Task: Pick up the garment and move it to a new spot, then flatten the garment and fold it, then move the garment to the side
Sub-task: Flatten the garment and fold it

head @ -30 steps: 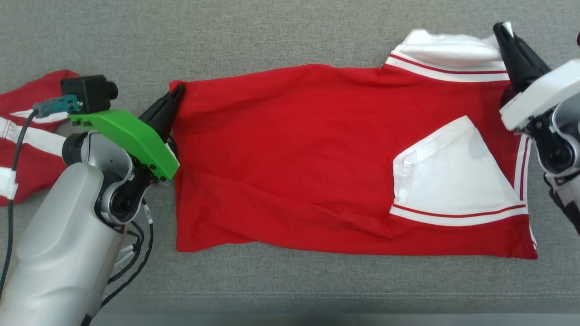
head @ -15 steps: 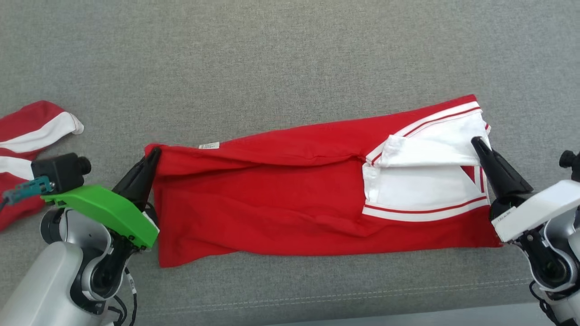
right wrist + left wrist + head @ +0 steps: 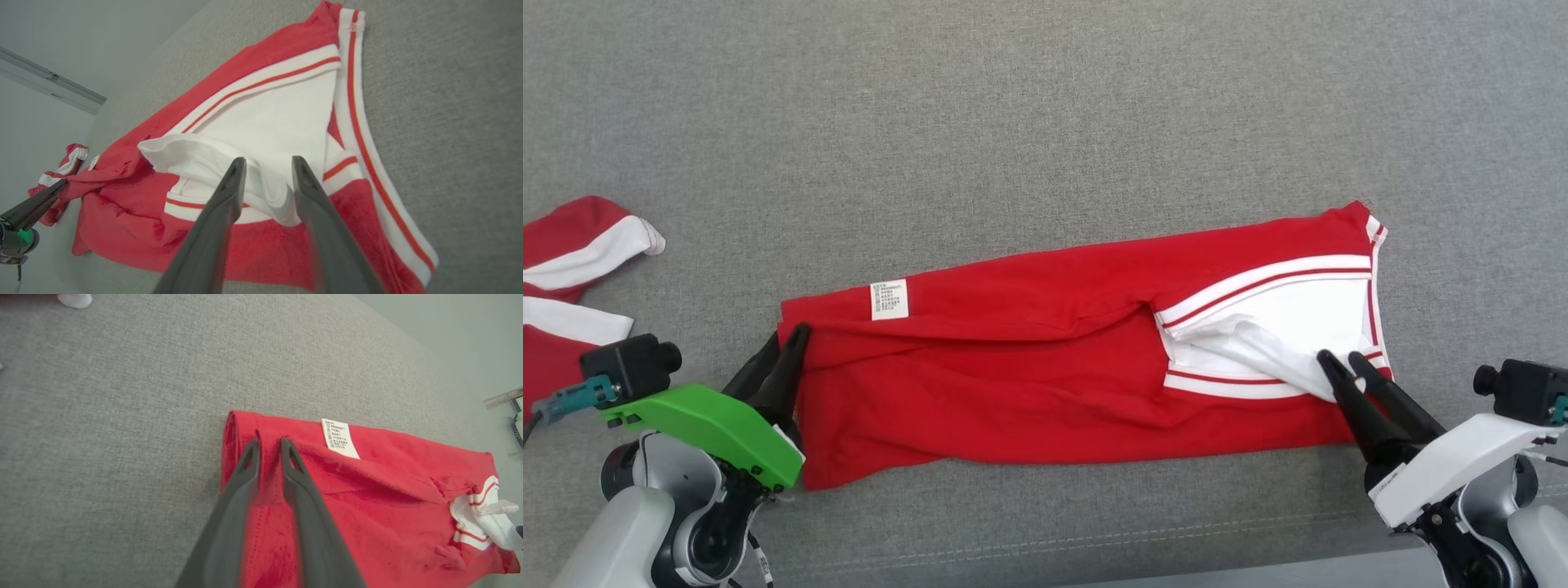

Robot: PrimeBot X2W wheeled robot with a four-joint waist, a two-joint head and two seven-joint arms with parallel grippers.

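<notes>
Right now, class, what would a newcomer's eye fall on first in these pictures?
A bright red garment lies folded in a long band across the grey fabric surface. At its right end white striped trim flashes, and the right arm's jaws stand parted over a white fold. The left arm's jaws sit at its left edge, near a white label.

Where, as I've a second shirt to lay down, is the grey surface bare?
Bare: the broad band of grey surface beyond the folded red garment, and a thinner strip on its near side. Crowded: the left edge, with another red-and-white garment and the left gripper; the collar end, with the right gripper.
</notes>
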